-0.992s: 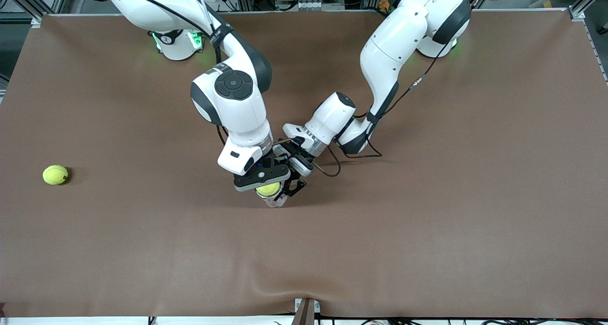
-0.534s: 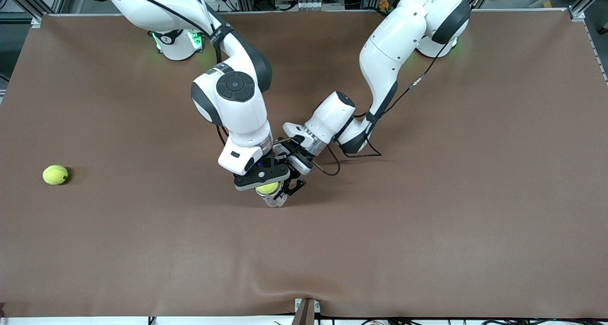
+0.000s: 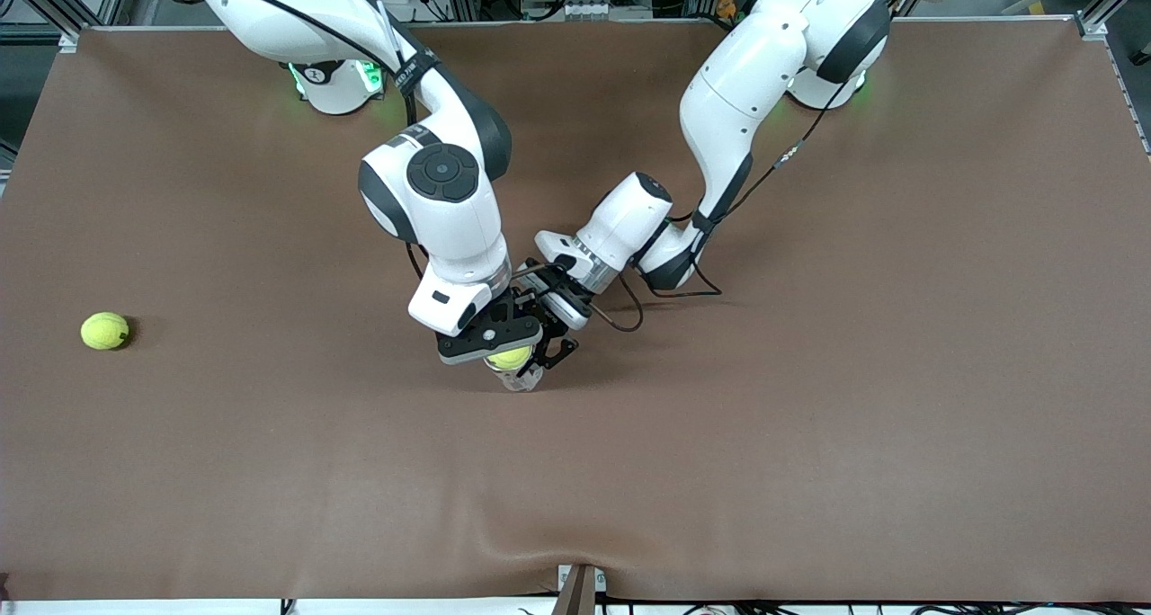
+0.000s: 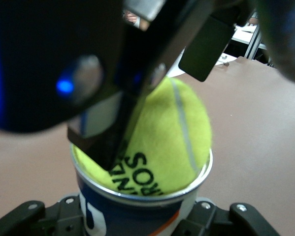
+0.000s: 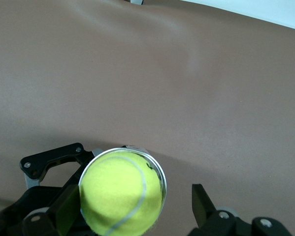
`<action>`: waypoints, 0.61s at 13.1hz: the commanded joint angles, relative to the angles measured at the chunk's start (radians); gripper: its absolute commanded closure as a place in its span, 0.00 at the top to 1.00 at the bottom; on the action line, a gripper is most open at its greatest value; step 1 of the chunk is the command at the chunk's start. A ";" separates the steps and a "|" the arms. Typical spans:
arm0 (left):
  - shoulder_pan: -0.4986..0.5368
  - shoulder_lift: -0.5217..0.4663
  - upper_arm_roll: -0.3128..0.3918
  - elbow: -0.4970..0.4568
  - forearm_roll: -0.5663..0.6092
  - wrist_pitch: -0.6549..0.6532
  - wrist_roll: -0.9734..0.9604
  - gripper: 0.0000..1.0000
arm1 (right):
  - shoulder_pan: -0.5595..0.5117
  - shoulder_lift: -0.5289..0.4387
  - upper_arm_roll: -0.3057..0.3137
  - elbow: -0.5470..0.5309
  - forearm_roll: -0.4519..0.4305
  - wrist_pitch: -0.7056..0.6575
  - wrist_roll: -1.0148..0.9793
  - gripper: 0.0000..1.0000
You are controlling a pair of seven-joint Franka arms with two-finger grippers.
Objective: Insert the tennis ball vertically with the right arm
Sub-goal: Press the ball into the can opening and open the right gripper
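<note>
right arm (image 3: 441,201) shifted slightly; tennis ball (image 4: 162,142) lettering reads partly "son"

Both arms are glossy white with black joint caps, black cables, green-lit bases and black grippers: the right gripper (image 3: 500,352), the left gripper (image 3: 550,350).

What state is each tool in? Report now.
Left tool: closed on the can.
Right tool: open, fingers either side of the ball seated in the can's mouth.
</note>
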 commanded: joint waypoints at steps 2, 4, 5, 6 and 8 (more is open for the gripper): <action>-0.008 0.018 0.007 0.039 -0.018 -0.037 -0.019 0.61 | -0.028 -0.032 0.048 -0.030 0.153 -0.052 -0.005 1.00; -0.010 0.020 0.007 0.039 -0.018 -0.038 -0.019 0.61 | -0.046 -0.052 0.042 -0.024 0.279 -0.105 -0.005 1.00; -0.008 0.020 0.007 0.037 -0.017 -0.038 -0.019 0.62 | -0.054 -0.053 0.036 -0.013 0.322 -0.132 -0.006 1.00; -0.010 0.020 0.007 0.037 -0.017 -0.038 -0.019 0.63 | -0.055 -0.059 0.034 -0.007 0.334 -0.152 -0.006 1.00; -0.010 0.020 0.007 0.039 -0.017 -0.038 -0.017 0.66 | -0.063 -0.064 0.034 -0.005 0.336 -0.166 -0.005 1.00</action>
